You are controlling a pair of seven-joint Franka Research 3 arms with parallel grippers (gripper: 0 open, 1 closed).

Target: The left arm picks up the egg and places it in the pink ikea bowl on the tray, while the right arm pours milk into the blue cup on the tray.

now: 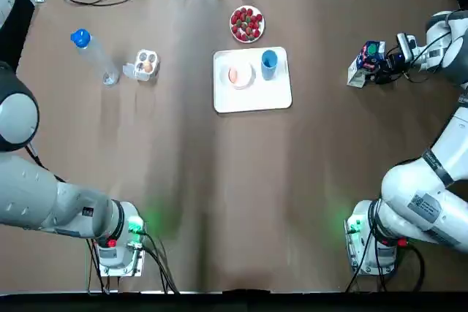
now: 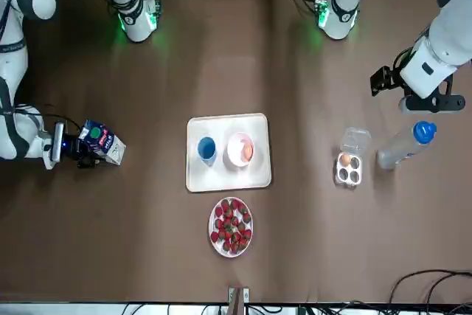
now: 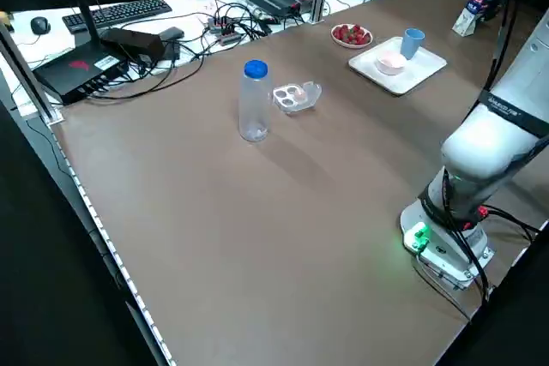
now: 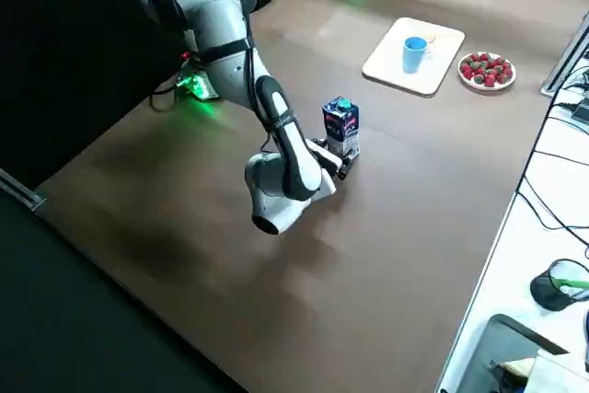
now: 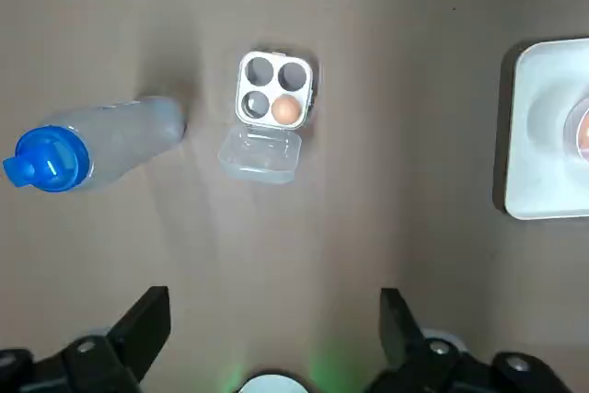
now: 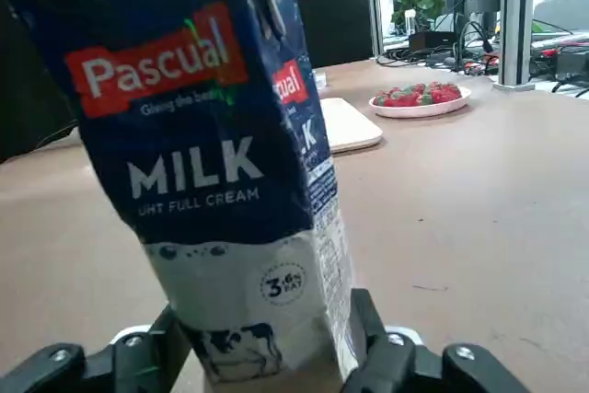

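At the surface's right edge: the right claw (image 6: 269, 324) presses its fingers to both sides of the milk carton (image 6: 221, 163), low on its base. The carton stands upright on the surface (image 1: 219, 195), well apart from the tray (image 2: 228, 178).
On the tray: the blue cup (image 2: 206, 149) stands just beside the pink bowl (image 2: 232, 151), and an egg (image 2: 248, 152) lies in the bowl.
Over the egg box: the left claw (image 5: 271, 315) hangs high, fingers spread wide with nothing between them. A second egg (image 5: 286, 109) sits in the open egg box (image 5: 274, 89), with a water bottle (image 5: 92, 140) near it.
Stage: the egg's half looks done. The pour has not begun, and the carton must first be lifted and carried to the cup.
Risk, grip: held so low, the tall carton could pivot or slip between the fingers once tipped.
Risk, aim: with bowl and cup side by side, a spout off line would send milk over the egg or the tray.
Risk, contact: a low approach could knock the light cup over.
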